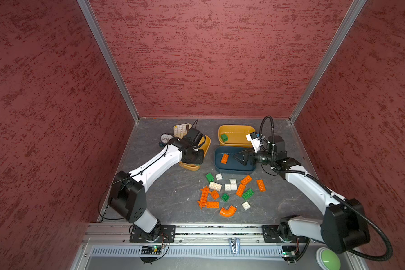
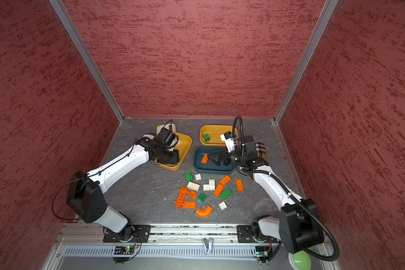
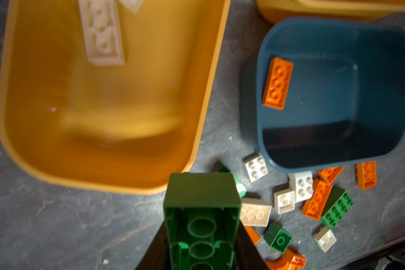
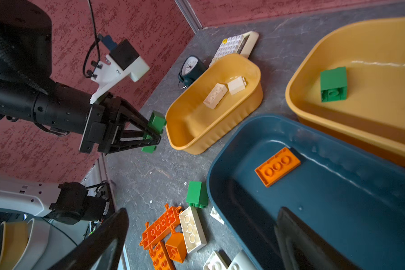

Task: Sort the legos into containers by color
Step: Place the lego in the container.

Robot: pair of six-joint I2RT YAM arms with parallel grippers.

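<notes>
Beside the dark teal tray, on the side toward the left arm, we are seeing the left gripper clamping a green brick between its fingertips, lifted clear of the table. The brick is hanging by the near end of the mustard tray that is sitting next to the teal one. Whether it is over the rim or just outside it we cannot quite tell, since the wrist view is blurred. Two white bricks are lying in that mustard tray.

Over the teal tray the right gripper is hovering with its jaws spread wide and nothing between them. An orange brick is lying flat inside, just ahead of the fingertips. On the far side of the teal tray, a second mustard tray is holding one green cube. On the near side of the teal tray, the loose legos in orange, green and white are lying scattered on the table.
</notes>
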